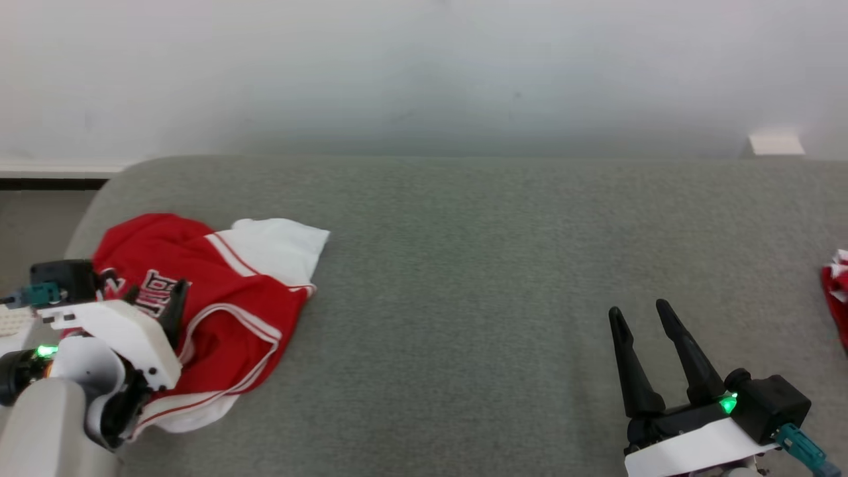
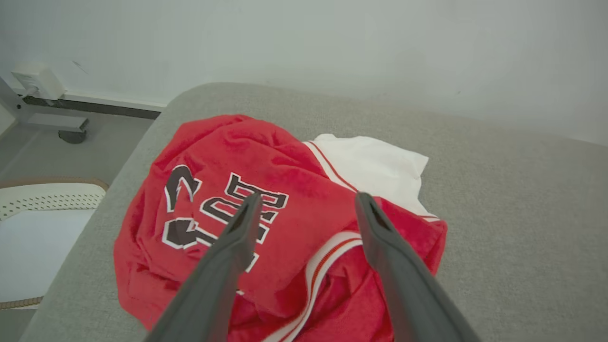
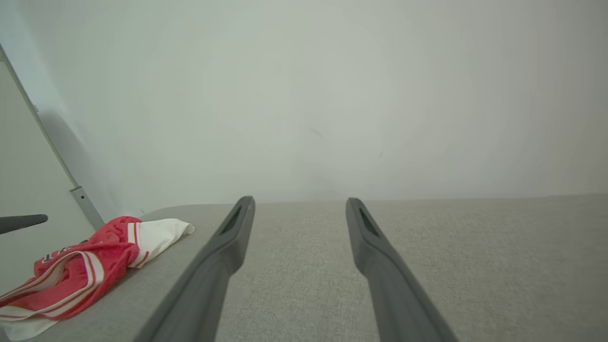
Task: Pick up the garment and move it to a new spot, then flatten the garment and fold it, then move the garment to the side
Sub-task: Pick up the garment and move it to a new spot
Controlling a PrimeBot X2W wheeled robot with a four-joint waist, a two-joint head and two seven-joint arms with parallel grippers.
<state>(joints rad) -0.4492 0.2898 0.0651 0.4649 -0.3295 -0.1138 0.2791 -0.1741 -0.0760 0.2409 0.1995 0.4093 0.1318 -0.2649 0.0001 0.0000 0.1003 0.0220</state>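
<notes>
A crumpled garment (image 1: 225, 291), a red jersey with white trim, dark lettering and a white panel, lies at the left end of the grey padded surface (image 1: 464, 265). My left gripper (image 1: 156, 295) hovers just above its near part, open. In the left wrist view the two fingers of my left gripper (image 2: 308, 197) straddle plain red cloth and white trim on the garment (image 2: 294, 156) with nothing between them. My right gripper (image 1: 637, 310) stands open over bare surface at the lower right, far from the garment. The right wrist view has my right gripper (image 3: 299, 202) spread apart and the garment (image 3: 95, 256) at the far left.
Another red and white cloth (image 1: 836, 291) peeks in at the surface's right edge. A pale wall runs behind the surface. The rounded left corner drops to the floor, where a white seat (image 2: 47, 213) stands. Wide bare surface lies between the grippers.
</notes>
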